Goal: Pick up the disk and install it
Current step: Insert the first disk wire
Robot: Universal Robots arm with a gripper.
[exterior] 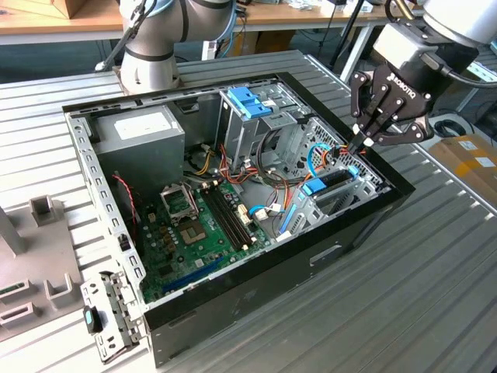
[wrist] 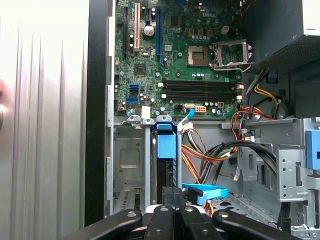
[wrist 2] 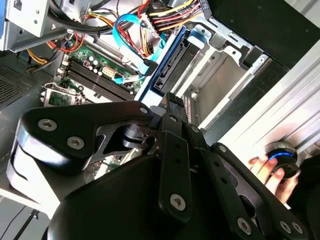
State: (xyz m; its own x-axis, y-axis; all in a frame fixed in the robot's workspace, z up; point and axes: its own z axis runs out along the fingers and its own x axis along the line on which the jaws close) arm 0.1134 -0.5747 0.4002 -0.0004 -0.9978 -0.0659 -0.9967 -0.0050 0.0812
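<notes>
Hand point(exterior: 363, 144) pressed together, fingertips apparently above the rear edge of the disk point(exterior: 324, 183). Disk stands on edge in the drive bay point(wrist: 131, 165), long axis running down into the computer case point(exterior: 256, 307).

In the second wrist view, the black metal pincer point(wrist 2: 176, 107) covers the near end of the dark grey disk in its bright blue carrier point(wrist 2: 170, 62). At four o'clock, a hand point(wrist 2: 267, 172) on a round black knob point(wrist 2: 282, 159) is cut off by the picture's edge. The pincer is closed.
</notes>
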